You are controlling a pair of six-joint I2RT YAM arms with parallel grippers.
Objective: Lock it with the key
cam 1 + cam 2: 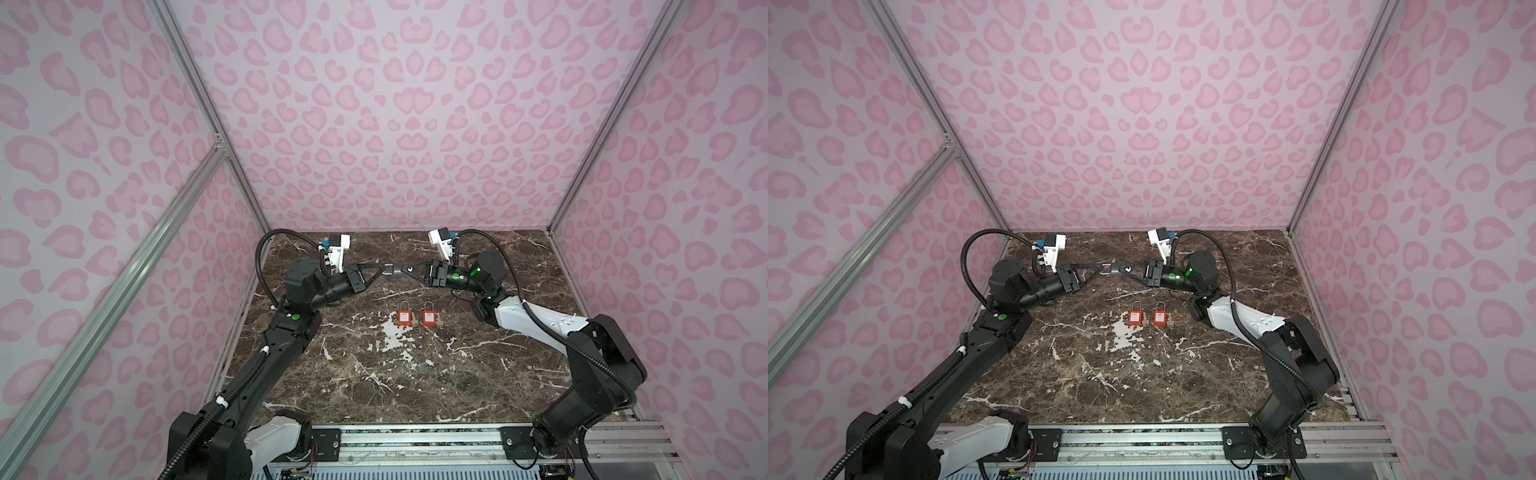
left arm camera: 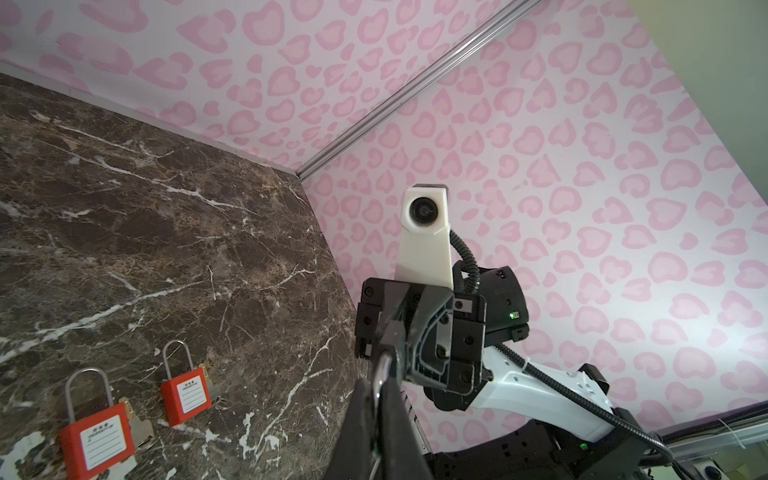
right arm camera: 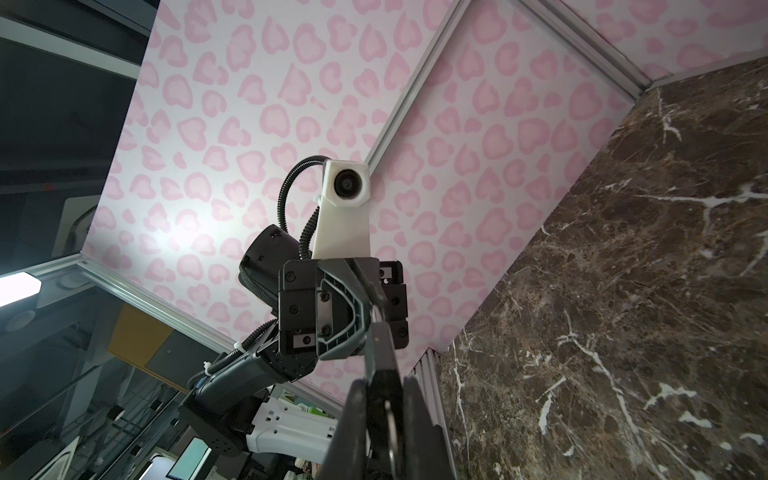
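Left gripper (image 1: 383, 268) of mine meets my right gripper (image 1: 1115, 269) tip to tip above the marble table (image 1: 415, 374), and both are pinching one small silvery metal piece (image 2: 384, 365). Below them, a red padlock (image 1: 404, 318) and a second padlock (image 1: 429, 318) lie side by side, untouched.

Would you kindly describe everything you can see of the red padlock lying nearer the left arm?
The left padlock has a red, plastic-looking body with a white lined label and a long silver metal shackle. It lies flat, label up, on the marble table, shackle towards the back wall, beside a second padlock without touching it. A key lies at its side, seemingly touching. Nothing else touches it.
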